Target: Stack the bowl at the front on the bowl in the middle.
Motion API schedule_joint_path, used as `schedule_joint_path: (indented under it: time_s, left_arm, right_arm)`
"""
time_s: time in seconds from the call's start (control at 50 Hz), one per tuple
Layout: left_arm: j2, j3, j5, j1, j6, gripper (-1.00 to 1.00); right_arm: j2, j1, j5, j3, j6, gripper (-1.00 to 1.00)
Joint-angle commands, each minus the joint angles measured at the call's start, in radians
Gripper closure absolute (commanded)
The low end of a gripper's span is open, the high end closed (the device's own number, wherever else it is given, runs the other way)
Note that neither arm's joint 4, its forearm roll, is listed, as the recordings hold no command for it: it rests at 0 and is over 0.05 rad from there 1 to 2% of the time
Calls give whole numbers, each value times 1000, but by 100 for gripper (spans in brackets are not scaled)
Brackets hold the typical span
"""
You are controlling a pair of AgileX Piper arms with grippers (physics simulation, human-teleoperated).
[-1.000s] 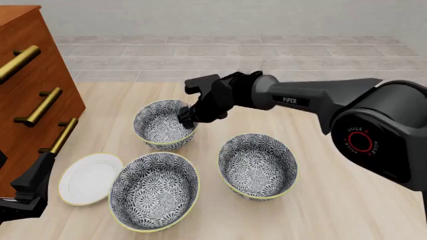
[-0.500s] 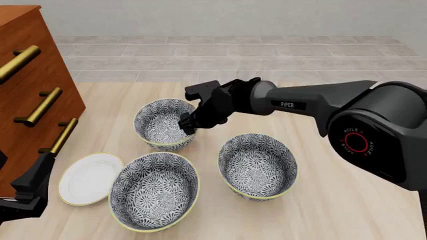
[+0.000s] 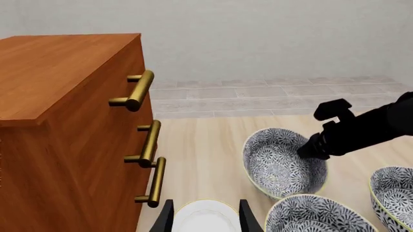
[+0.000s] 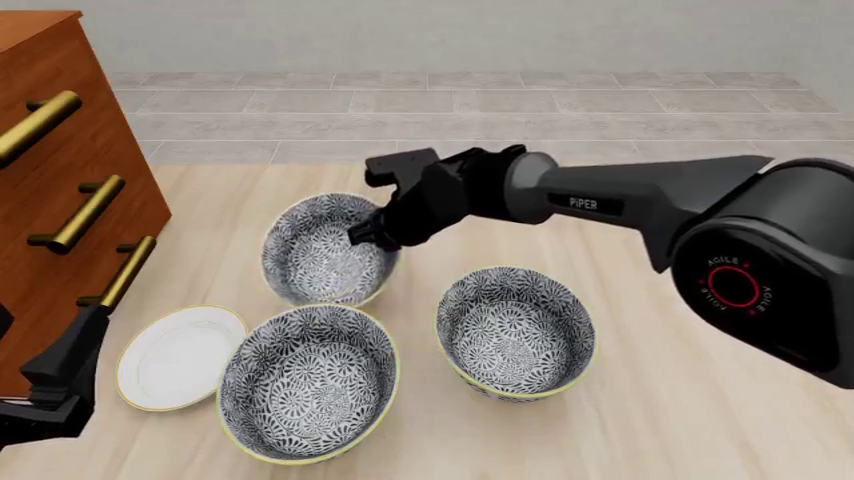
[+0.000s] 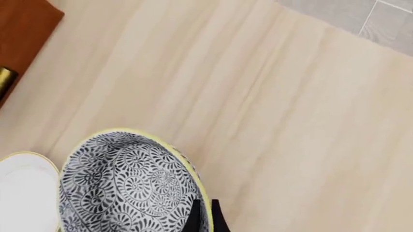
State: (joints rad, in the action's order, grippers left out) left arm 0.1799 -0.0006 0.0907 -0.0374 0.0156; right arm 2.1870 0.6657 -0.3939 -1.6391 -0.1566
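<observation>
The right gripper [image 4: 371,235] is reaching over the table [image 4: 641,420] and pinching the right-hand rim of the front bowl [image 4: 324,250], the one of the three patterned bowls lying farthest from the arms. In the right wrist view, the two dark fingertips [image 5: 195,218] are pressing together on the pale yellow rim of this bowl [image 5: 123,183], one on each side of the wall. The front bowl is tilting, with its gripped side raised and its opening facing partly toward the dresser [image 4: 60,170]. Whether its lower edge is touching the table cannot be told. The left wrist view is showing the same bowl [image 3: 277,164] with the right gripper [image 3: 313,150] at its rim.

The middle bowl [image 4: 515,330] is sitting upright on the table, nearer the arms and to the right of the front bowl, and apart from it. A third bowl [image 4: 308,382] is standing nearest the arms, just beside a flat white plate [image 4: 178,356] on its left.

The left gripper [image 4: 67,365] is hanging at the near left corner beside the dresser, with its fingers spread and nothing between them. In its own view, the left gripper [image 3: 206,220] is pointing toward the plate [image 3: 206,215].
</observation>
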Motion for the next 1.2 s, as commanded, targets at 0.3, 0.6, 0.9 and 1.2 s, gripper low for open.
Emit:
schedule_joint_path:
  time_s: [0.3, 0.6, 0.9, 1.2]
  left_arm:
    - [16, 0, 18, 0, 0, -100]
    - [43, 0, 42, -3, -7, -100]
    - [37, 0, 39, -14, -2, -100]
    - [14, 0, 23, -8, 10, -100]
  right_arm:
    - [-60, -61, 13, -10, 20, 100]
    - [-124, -87, -19, -35, 50, 100]
    - [-235, -110, -44, -3, 85, 100]
    - [-359, -70, -23, 106, 64, 100]
